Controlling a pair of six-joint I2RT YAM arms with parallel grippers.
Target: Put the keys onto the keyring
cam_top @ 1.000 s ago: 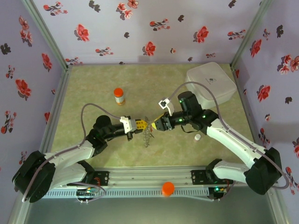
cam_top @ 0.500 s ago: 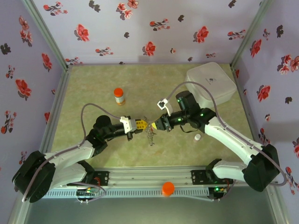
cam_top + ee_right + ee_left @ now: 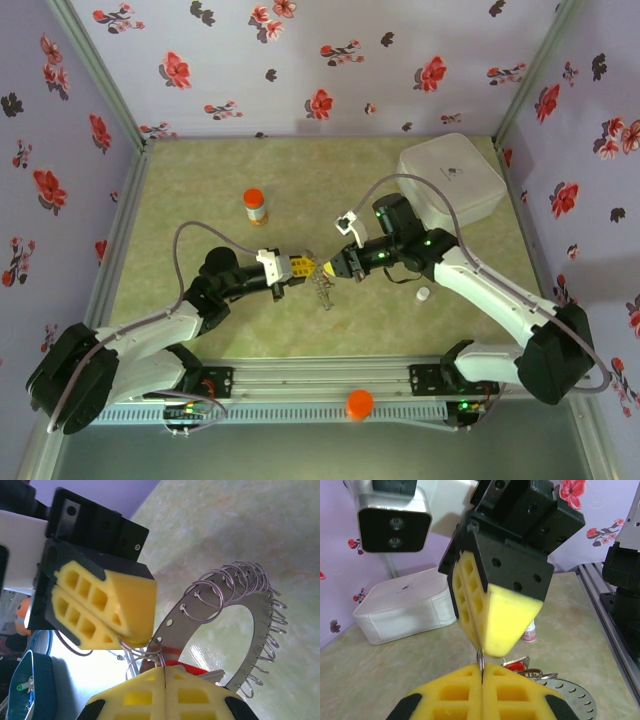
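Near the middle of the green mottled bench (image 3: 200,200), the right gripper (image 3: 331,270) has closed since a second ago. The left gripper (image 3: 309,267) has its foam-padded jaws pinched on the large flat grey perforated keyring (image 3: 262,630), which is fringed with wire loops. The right jaws clamp a thin wire loop beside the small silvery keys (image 3: 195,669), red-tagged.

grey keyring (image 3: 176,613), red-tagged key (image 3: 192,669)

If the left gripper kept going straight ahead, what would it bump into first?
The right gripper's yellow fingers. The left gripper points straight at them, tip to tip, both shut on a thin wire loop by the keyring, so there is hardly any room left to travel.
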